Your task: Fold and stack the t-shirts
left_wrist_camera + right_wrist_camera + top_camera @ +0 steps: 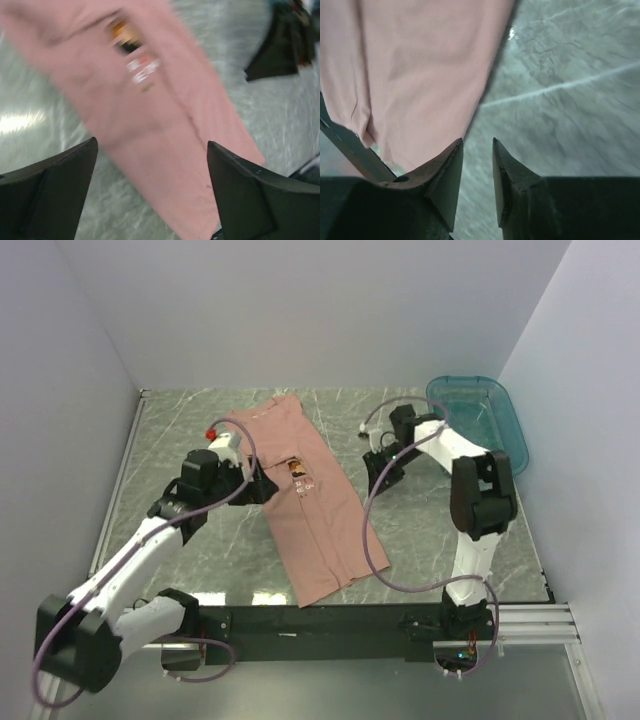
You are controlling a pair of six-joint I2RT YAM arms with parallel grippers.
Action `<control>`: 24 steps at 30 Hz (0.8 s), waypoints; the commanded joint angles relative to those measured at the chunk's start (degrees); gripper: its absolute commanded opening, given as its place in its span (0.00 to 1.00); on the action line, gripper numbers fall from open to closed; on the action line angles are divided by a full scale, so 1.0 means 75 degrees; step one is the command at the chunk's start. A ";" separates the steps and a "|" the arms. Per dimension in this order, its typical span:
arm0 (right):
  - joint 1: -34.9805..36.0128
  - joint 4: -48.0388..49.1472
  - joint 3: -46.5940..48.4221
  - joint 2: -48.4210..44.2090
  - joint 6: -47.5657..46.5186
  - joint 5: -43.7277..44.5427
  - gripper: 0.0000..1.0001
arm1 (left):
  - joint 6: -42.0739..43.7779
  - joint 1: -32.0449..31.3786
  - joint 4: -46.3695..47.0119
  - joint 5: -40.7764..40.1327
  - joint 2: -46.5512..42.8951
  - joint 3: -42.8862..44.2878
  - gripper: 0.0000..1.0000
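I see the salmon-pink t-shirt [322, 530] lying flat on the marble counter [235, 560], folded lengthwise into a long strip. It runs on a diagonal, from the far middle of the counter down toward the near edge and slightly to the right. Its small orange-brown print [298, 472] with white lettering faces up, a little beyond the strip's midpoint.

The left fingers [262, 485] sit at the shirt's left edge, level with the print. From the left wrist camera, which is blurred, those fingers [55, 185] are spread wide apart with nothing between them. The pink cloth [165, 135] and its print [132, 45] lie below and beyond them.

The right fingers [378, 478] are over bare counter just right of the shirt's right edge. From the right wrist camera the fingers [440, 175] stand only a narrow gap apart and grip nothing. Grey marble shows through the gap, and the shirt's edge [420, 75] lies to the left of them.

A translucent teal bin [507, 405] stands at the far right corner of the counter, well apart from the shirt.
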 commanded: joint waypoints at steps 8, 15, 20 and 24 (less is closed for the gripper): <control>-0.0244 0.3273 -0.3358 -0.6169 -0.2117 -0.0515 0.76 | 0.3859 -0.2391 0.1408 0.0453 -0.2767 -0.0733 0.99; -0.0361 0.0826 -0.4139 -0.6664 -0.5797 -0.2783 0.91 | 0.3813 -0.6497 0.0787 -0.1818 -0.1530 -0.0723 0.99; -0.0548 -0.0063 -0.4746 -0.6626 -0.8573 -0.2708 0.88 | 0.3427 -0.8320 0.0236 -0.3389 0.0310 -0.0125 0.81; -0.0584 0.0726 -0.5333 -0.7118 -0.8198 -0.2261 0.88 | 0.3087 -0.8967 0.0141 -0.3999 0.1098 -0.0031 0.63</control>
